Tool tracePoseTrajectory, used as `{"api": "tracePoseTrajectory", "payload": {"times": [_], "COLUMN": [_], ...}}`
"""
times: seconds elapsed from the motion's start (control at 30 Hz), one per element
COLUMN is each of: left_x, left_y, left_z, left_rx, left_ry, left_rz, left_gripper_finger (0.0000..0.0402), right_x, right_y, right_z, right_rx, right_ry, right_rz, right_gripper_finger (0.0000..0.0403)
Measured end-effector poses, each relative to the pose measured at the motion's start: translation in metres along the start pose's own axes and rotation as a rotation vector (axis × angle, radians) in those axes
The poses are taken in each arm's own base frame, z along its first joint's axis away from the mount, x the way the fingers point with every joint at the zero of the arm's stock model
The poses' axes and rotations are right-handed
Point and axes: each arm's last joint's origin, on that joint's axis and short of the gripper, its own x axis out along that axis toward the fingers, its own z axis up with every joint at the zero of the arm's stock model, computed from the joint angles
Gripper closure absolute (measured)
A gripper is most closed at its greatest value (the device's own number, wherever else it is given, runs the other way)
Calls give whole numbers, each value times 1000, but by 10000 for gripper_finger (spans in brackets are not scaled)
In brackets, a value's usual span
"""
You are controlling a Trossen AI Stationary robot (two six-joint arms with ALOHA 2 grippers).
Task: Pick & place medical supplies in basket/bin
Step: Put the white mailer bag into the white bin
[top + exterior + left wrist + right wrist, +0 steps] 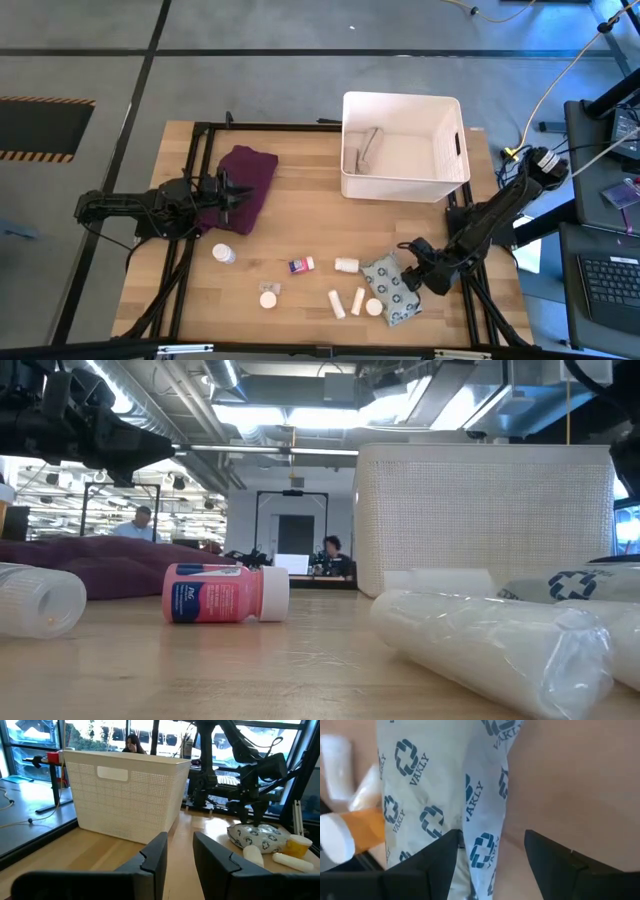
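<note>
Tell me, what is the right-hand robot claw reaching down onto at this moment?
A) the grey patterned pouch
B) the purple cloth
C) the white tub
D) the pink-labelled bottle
A: the right gripper sits at the edge of the grey patterned pouch, and the right wrist view shows its open fingers straddling a fold of that pouch.
</note>
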Motion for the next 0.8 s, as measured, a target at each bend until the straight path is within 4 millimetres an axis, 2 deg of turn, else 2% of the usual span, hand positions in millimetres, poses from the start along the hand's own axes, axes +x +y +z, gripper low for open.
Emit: {"api": "tracePoseTrajectory", "payload": {"times": [0.23, 0.37, 0.5, 0.73, 0.8], "left_x": [0, 0, 0, 0, 0], "left_y": [0, 0, 0, 0, 0], "left_z": [0, 0, 0, 0, 0], "left_rx": [0, 0, 0, 0, 0], "left_ry": [0, 0, 0, 0, 0], "left_rz": [0, 0, 0, 1, 1], "left_gripper_finger": [313, 313, 313, 313, 313], "right_x": [12, 14, 13, 13, 13], "right_y": [1, 2, 3, 5, 5], "right_z": [-2, -2, -2, -2, -2], "right_rx": [-11, -19, -53, -147, -170], "right_ry": [-30, -34, -30, -30, -36], "right_rz": [-10, -12, 5, 26, 27], "right_gripper_finger": [173, 199, 250, 374, 391]}}
